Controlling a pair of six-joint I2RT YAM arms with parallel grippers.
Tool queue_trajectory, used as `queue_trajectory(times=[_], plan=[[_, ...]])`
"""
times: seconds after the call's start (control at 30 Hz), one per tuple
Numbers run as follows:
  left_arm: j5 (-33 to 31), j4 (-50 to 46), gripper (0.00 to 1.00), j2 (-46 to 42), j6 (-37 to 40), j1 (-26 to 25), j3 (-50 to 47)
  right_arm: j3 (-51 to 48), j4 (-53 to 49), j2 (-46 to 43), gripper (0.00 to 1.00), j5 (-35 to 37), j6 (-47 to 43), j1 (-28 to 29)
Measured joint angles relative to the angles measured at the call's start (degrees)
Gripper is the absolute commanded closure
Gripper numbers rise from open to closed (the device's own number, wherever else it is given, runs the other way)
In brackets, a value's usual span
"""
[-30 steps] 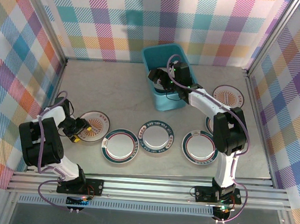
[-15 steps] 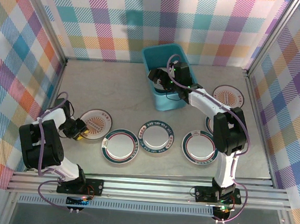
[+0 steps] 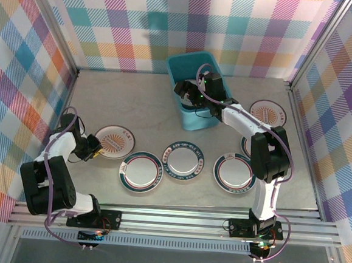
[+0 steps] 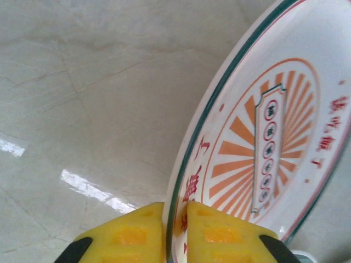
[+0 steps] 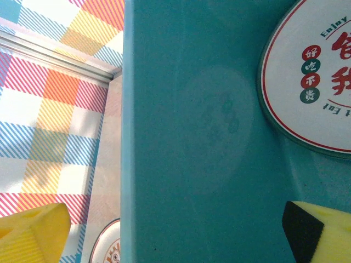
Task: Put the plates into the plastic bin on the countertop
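Yellow pads (image 4: 219,235) of the left tool (image 4: 175,233) closed from wide onto the rim of the orange-sunburst plate (image 4: 263,137) at the tabletop's (image 4: 82,82) left. Treat as grasped: lift, then carry to the plastic bin (image 3: 180,62) at the back. Right tool (image 3: 188,91) spread wide, empty, over the bin.

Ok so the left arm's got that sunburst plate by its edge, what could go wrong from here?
1. The left gripper pinches only the thin rim of the sunburst plate, so the plate may slip or swing when lifted.
2. The right gripper hangs open over the plastic bin; carrying the plate there risks the arms colliding.
3. The teal-rimmed plate lies close by and could get knocked.
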Motion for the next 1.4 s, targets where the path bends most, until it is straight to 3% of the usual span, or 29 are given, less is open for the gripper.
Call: queue_trajectory(times=[0.27, 0.63, 0.93, 1.03, 1.13, 1.4], plan=[[1.4, 1.1, 1.00, -4.2, -3.1, -1.9, 2.3, 2.6, -4.4, -0.3, 0.02, -0.7, -0.4, 0.0], [1.6, 2.5, 1.00, -4.4, -6.3, -8.4, 11.2, 8.3, -11.7, -0.5, 0.02, -1.3, -2.7, 0.0], [3.6, 8.0, 1.00, -4.1, -9.6, -13.6, 23.1, 11.6, -13.9, -1.6, 0.11, -8.1, -4.7, -2.4], [5.6, 12.2, 1.00, -1.5, -11.1, -14.7, 27.5, 14.0, -14.5, -1.6, 0.15, -10.9, -6.2, -3.5], [9.5, 15.4, 1.00, 4.0, -12.7, -15.6, 33.6, 16.0, -14.5, -1.9, 0.26, -12.5, -7.6, -4.4], [20.0, 22.1, 1.00, 16.9, -16.7, -18.4, 46.8, 21.9, -15.4, -3.5, 0.30, -13.8, -7.7, -4.7]])
